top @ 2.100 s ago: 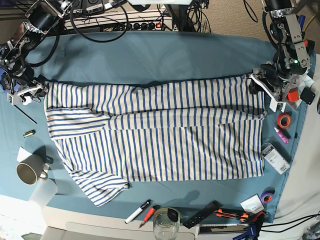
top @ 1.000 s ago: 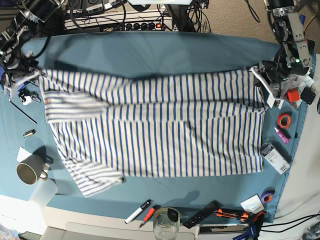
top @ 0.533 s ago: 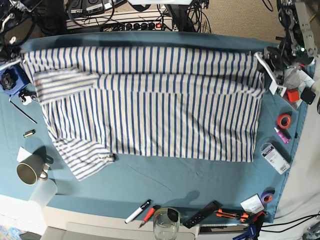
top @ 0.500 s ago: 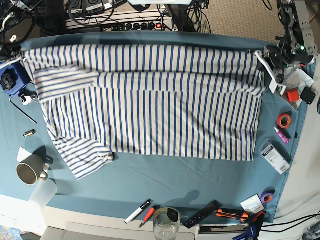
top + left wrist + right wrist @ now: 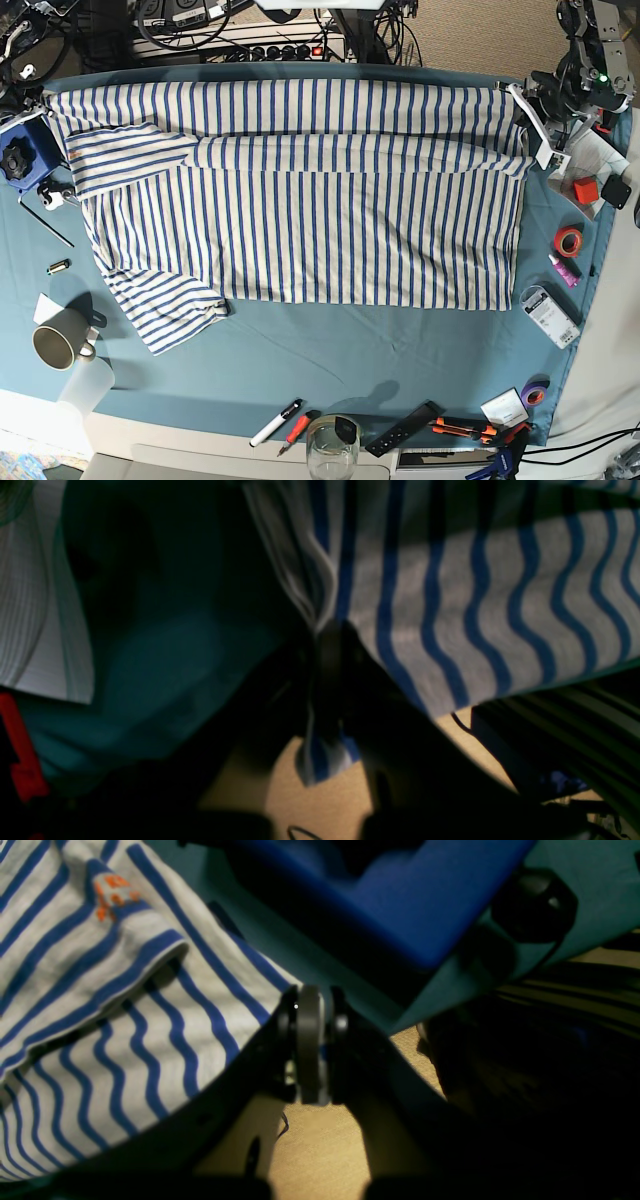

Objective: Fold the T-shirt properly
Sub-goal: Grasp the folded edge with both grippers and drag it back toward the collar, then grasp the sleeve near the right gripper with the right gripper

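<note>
The white, blue-striped T-shirt [image 5: 320,200] lies spread wide on the teal table cloth [image 5: 330,350], its upper edge drawn up to the far edge. One sleeve [image 5: 165,310] sticks out at the lower left. My left gripper [image 5: 520,100] is shut on the shirt's upper right corner. In the left wrist view this gripper [image 5: 327,635] pinches a bunched fold of the shirt [image 5: 475,605]. My right gripper [image 5: 42,100] is shut on the upper left corner. The right wrist view shows it [image 5: 312,1007] clamped on the shirt's [image 5: 100,990] edge.
A blue clamp [image 5: 22,160] sits at the left edge and a mug [image 5: 55,345] at the lower left. Markers [image 5: 275,423], a glass [image 5: 332,450] and a remote [image 5: 405,428] line the near edge. An orange tape roll [image 5: 568,241] and a white box [image 5: 552,315] lie right.
Both grippers have pulled the shirt's upper edge back to the far table edge. The whole shirt slid away from the near edge.
</note>
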